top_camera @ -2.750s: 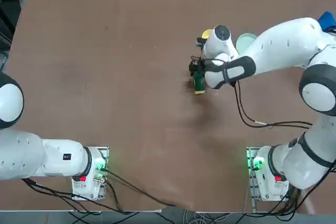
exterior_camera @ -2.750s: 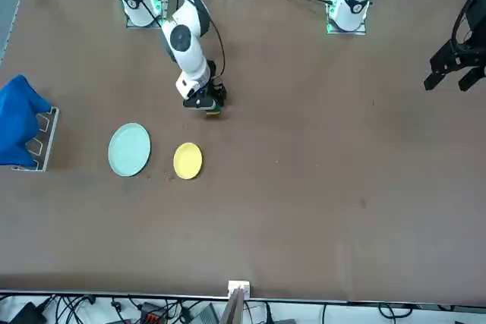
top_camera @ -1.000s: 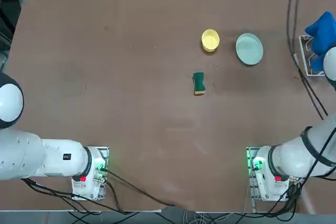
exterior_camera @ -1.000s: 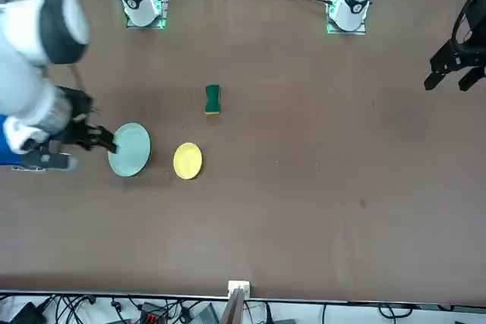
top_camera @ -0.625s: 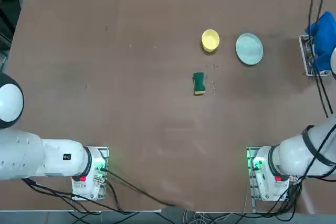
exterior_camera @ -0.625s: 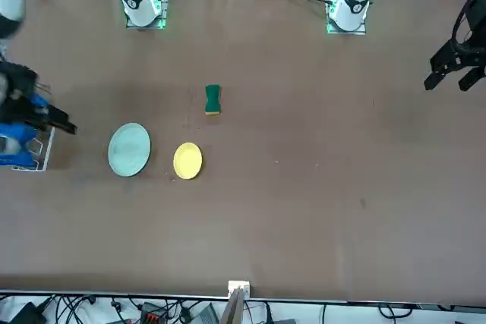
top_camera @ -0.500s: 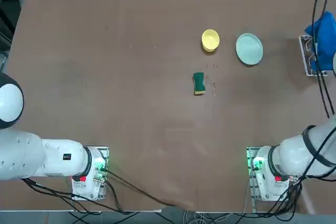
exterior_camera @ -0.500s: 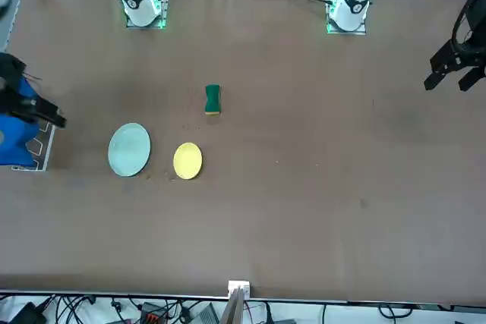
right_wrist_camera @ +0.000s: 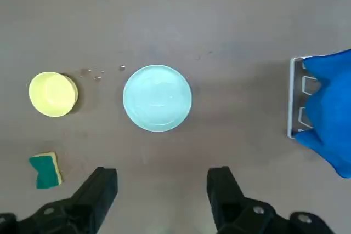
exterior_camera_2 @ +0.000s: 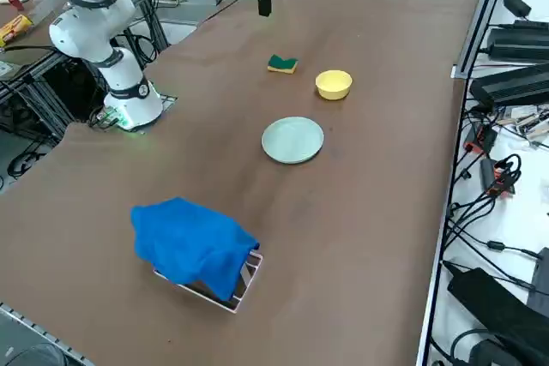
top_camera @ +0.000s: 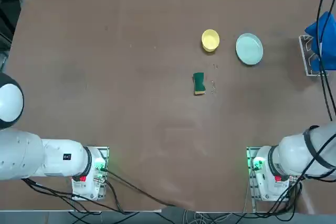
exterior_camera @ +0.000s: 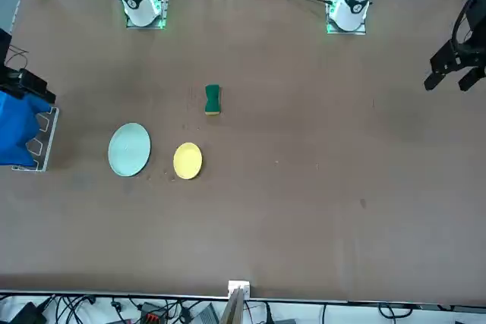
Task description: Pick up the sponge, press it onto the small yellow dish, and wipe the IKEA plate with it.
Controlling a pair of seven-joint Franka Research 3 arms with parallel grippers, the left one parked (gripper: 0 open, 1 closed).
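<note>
Holding the right tool [right_wrist_camera: 162,173] released above the bench [top_camera: 131,103], upper left of the front view, likely for clearance. Exposing the IKEA plate [top_camera: 249,49] and the small yellow dish [top_camera: 210,40], upper right of the top view, presumably for wiping. Presenting the sponge [top_camera: 199,83] below the dish, ungripped.

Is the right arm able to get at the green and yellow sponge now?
Probably yes: the green and yellow rectangular sponge lies uncovered on bare table, apart from both dishes, and the right gripper has its jaws open and empty. The reach looks manageable.
</note>
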